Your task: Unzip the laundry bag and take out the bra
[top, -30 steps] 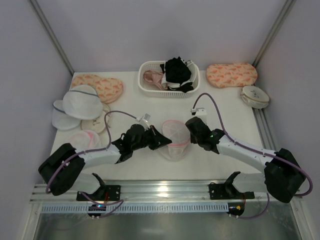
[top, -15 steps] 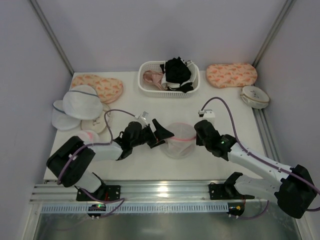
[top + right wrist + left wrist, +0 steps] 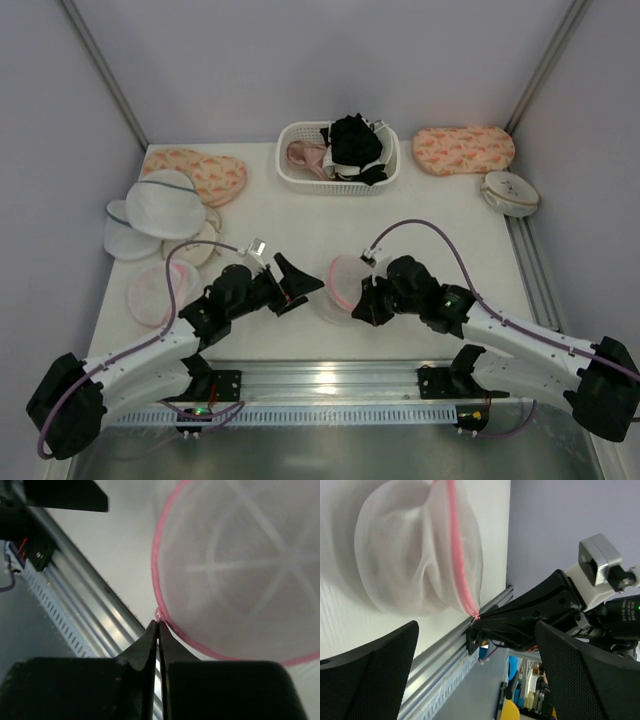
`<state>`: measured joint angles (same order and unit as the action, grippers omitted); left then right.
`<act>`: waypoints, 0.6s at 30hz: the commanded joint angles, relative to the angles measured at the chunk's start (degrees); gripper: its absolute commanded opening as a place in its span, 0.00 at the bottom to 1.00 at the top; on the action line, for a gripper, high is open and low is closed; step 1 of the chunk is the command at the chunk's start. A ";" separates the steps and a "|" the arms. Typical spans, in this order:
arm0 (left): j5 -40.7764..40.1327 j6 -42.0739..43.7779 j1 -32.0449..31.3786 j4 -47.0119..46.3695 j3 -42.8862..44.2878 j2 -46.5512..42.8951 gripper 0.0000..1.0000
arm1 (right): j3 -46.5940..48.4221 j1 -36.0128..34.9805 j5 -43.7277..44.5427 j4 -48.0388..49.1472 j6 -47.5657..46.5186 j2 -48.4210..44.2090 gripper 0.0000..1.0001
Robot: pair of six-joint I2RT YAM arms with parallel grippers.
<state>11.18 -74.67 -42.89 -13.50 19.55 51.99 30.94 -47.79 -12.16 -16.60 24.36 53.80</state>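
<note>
Right gripper [image 3: 159, 624] on mesh laundry bag [image 3: 240, 570]

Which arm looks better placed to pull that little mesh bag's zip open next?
The right: the right hand is pinched shut on the pink zip rim of the laundry bag, so it could probably just pull. The left hand stands open, apart from the bag.

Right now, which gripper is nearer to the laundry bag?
Right. The right gripper is shut on the laundry bag, pinching it at its near edge. The left gripper hangs open at the bag's left side and holds nothing.
</note>
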 commanded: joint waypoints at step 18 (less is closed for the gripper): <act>2.53 -4.16 -7.72 -12.68 3.65 18.75 0.97 | 3.08 -5.29 -9.72 14.93 -1.95 10.80 0.04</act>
<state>13.10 -79.11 -48.88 -17.78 19.81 67.37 31.73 -52.49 -22.04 -4.36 23.77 65.39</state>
